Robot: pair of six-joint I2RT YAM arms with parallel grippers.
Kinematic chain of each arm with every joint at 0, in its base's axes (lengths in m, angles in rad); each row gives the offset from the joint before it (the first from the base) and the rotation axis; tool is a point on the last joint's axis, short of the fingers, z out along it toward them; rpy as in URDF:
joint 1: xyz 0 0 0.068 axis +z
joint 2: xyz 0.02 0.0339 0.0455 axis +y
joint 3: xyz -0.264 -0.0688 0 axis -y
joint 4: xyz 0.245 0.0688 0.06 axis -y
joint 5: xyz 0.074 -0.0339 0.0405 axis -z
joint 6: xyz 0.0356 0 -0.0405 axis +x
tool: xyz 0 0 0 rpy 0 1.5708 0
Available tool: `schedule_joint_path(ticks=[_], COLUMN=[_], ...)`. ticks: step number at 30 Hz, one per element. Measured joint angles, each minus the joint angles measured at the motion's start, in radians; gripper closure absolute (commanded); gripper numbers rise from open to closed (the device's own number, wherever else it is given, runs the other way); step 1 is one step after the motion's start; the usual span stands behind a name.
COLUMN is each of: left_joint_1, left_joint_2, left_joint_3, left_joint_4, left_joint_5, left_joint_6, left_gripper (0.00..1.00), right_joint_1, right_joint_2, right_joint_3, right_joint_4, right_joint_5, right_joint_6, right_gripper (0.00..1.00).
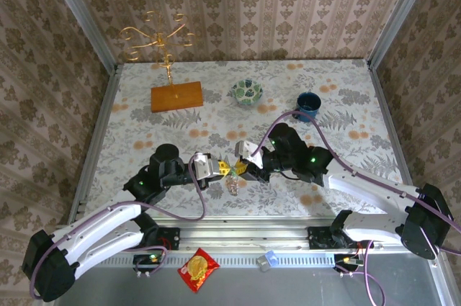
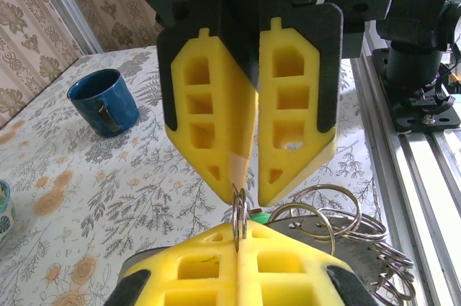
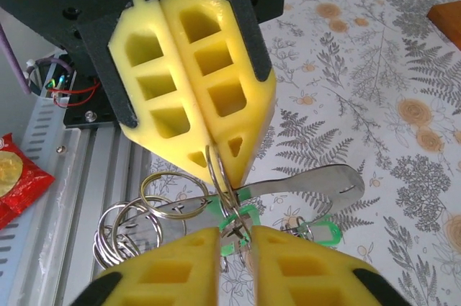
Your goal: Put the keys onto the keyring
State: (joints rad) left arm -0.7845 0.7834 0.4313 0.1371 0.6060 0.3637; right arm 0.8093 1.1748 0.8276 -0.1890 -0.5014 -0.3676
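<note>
Keyring (image 2: pixel 238 214): a cluster of silvery split rings. One ring is seen edge-on, pinched upright between the yellow pads of the left pincer (image 2: pixel 238 232), which is clenched on it with no gap showing. The other rings are fanned out loose beside it, hanging above the worktop (image 1: pixel 144 126).

Keys (image 3: pixel 248 214): two small green heads are noted in the right wrist view, tangled among the rings just under the held ring. A flat silvery blade hangs above the worktop beside them.

Right pincer (image 3: pixel 235 240): set tip to tip against the left pincer. A narrow slit is left between its pads, and the green key head and ring wire are seen in or just in front of that slit. Whether anything is actually gripped cannot be told.

Placement, taken from the blue mug (image 1: pixel 308 104) in the top view:
- The ring-and-key bundle is found well apart from the mug, nearer the arm bases and to the mug's left, about midway between the two arms.
- A green patterned bowl (image 1: pixel 246 91) stands left of the mug, near it.
- A wooden block (image 1: pixel 176 96) lies farther left than the bowl.
- A gold wire stand (image 1: pixel 158 36) rises behind the block, far left of the mug and closer to the back wall.
- A red and yellow snack packet (image 1: pixel 198 270) is recorded off the worktop on the grey ledge, far from the mug, past the arm bases.
</note>
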Motion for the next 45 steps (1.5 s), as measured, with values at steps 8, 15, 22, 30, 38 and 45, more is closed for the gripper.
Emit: schedule_joint_path(ticks=[8, 15, 22, 30, 38, 45], left_joint_1=[0.0, 0.0, 0.0, -0.004, -0.007, -0.007], left_joint_2=[0.0, 0.0, 0.003, 0.003, 0.003, 0.003], left_joint_3=[0.0, 0.0, 0.0, 0.0, 0.0, -0.013], left_joint_4=[0.0, 0.006, 0.007, 0.037, 0.06, 0.094], left_joint_5=[0.0, 0.019, 0.019, 0.031, 0.045, 0.045], left_joint_6=[0.0, -0.001, -0.001, -0.001, -0.007, -0.027], left_gripper=[1.0, 1.0, 1.0, 1.0, 1.0, 1.0], right_joint_1=[0.0, 0.0, 0.0, -0.006, -0.008, -0.008], right_joint_2=[0.003, 0.031, 0.056, -0.008, -0.024, -0.016], right_joint_3=[0.0, 0.034, 0.056, 0.028, 0.026, 0.026], right_joint_4=[-0.001, -0.042, -0.079, -0.049, -0.003, 0.026], right_joint_5=[-0.004, -0.004, -0.008, -0.001, -0.032, -0.063], right_joint_6=[-0.017, -0.048, -0.07, -0.075, -0.071, -0.057], right_gripper=[1.0, 1.0, 1.0, 0.8, 0.81, 0.97])
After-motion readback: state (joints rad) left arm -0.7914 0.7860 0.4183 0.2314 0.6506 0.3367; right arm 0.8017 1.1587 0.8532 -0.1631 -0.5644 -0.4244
